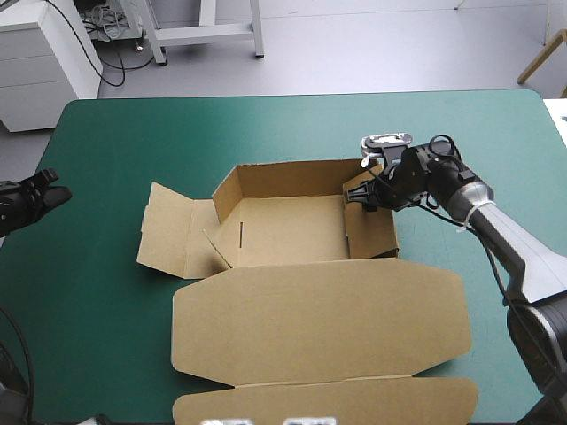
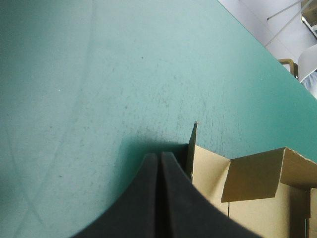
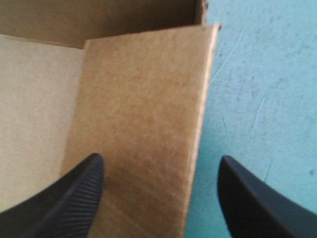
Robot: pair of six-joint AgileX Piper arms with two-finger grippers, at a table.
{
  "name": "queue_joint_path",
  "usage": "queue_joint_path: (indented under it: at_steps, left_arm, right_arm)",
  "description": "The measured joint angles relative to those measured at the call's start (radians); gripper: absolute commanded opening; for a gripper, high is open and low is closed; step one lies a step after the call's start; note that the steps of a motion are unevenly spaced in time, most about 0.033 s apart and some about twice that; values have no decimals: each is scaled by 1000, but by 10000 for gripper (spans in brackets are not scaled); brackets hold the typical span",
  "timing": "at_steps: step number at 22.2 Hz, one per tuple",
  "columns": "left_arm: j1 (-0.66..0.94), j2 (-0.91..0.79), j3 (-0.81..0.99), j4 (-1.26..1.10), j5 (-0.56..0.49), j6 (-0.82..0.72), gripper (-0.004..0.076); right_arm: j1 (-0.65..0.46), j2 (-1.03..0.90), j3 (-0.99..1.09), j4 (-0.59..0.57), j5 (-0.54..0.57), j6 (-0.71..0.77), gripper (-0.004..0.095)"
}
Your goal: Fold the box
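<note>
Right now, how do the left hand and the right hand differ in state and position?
The left hand is shut, its fingers meeting in one arch; the right hand is open. The left hand sits near the teal-green cover's left edge, apart from the box; the right hand is at the box's right wall, one finger inside it and one outside over the cover. Both have black fingers, and neither grips anything.

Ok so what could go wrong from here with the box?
The right claw stands open astride the right wall of the box; closing off-centre could crease it. The left claw is shut, off by the left edge of the table, so nothing steadies the box, which may slide when pushed.
</note>
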State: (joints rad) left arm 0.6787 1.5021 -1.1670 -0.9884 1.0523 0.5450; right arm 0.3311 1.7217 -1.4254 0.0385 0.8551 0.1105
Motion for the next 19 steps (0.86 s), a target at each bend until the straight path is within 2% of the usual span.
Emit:
queue_joint_path:
  at_steps: [4,7,9,14,19]
  left_arm:
    - [0,0,0,0,0,0,-10]
    - [0,0,0,0,0,0,-10]
    - [0,0,0,0,0,0,-10]
    - [0,0,0,-1,0,0,-10]
    - [0,0,0,-4,-1,0,-10]
  right_arm:
    - [0,0,-191,-1,131,0,824]
    - [0,-14,-351,-1,278,-1,824]
    - [0,-30,-395,-3,333,-1,824]
    - [0,-116,-409,0,378,2,824]
    - [1,-188,-315,8,384,55,824]
